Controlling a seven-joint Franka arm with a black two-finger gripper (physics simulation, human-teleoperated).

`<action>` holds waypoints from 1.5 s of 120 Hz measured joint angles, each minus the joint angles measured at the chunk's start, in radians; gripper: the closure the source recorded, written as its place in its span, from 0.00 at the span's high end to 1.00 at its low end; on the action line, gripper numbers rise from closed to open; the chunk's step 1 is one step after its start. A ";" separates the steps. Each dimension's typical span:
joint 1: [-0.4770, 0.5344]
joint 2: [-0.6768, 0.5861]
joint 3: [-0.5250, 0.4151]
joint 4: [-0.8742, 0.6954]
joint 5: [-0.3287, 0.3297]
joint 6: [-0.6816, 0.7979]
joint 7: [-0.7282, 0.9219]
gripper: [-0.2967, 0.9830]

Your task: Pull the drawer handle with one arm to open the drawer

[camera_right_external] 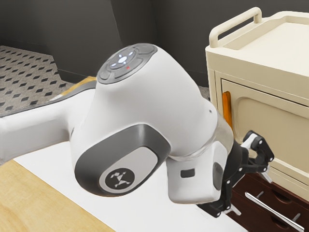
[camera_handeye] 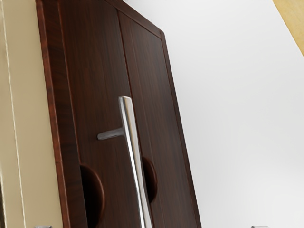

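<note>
Dark grey walls (camera_right_external: 186,29) rise beyond the pincer (camera_right_external: 250,194) in the exterior view, with a patterned floor (camera_right_external: 29,72) farther off toward that view's left. Bulky and cream, a cart (camera_right_external: 270,72) stands beside and above the pincer, its top bearing a raised rail (camera_right_external: 236,24). White surface (camera_right_external: 149,212) spreads below the arm, bordered by pale wood (camera_right_external: 34,203); the wrist view has both as well, on the side of the dark unit away from the cart. The white arm (camera_right_external: 145,106) reaches across from the exterior view's left and ends at the black pincer. Just beyond the pincer is the dark red-brown drawer unit (camera_right_external: 241,212), partly hidden by the hand in the exterior view; the wrist view gives more of its fronts, two long panels side by side, looking level with each other, each with a rounded recess. On the front nearer the cart sits the drawer handle (camera_right_external: 275,212), a slim silver bar just ahead of the pincer. From the exterior view I can make out two posts under it; from the wrist view, one post and the bar's end up close. The pincer stands wide open, its fingertips well apart and gripping nothing, and the bar runs between their lines. Smallest is an orange pull (camera_right_external: 227,110) on the cart's face, above the pincer.
</note>
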 joint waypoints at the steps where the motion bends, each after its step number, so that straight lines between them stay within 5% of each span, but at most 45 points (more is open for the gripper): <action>1: -0.001 0.002 0.000 0.000 0.000 0.003 0.001 0.64; 31: -0.010 0.071 0.000 0.001 -0.003 0.062 0.008 0.48; 121: -0.007 0.127 0.010 -0.031 -0.004 0.106 -0.010 0.31; 180: -0.061 -0.187 0.011 -0.340 -0.003 0.170 -0.056 0.20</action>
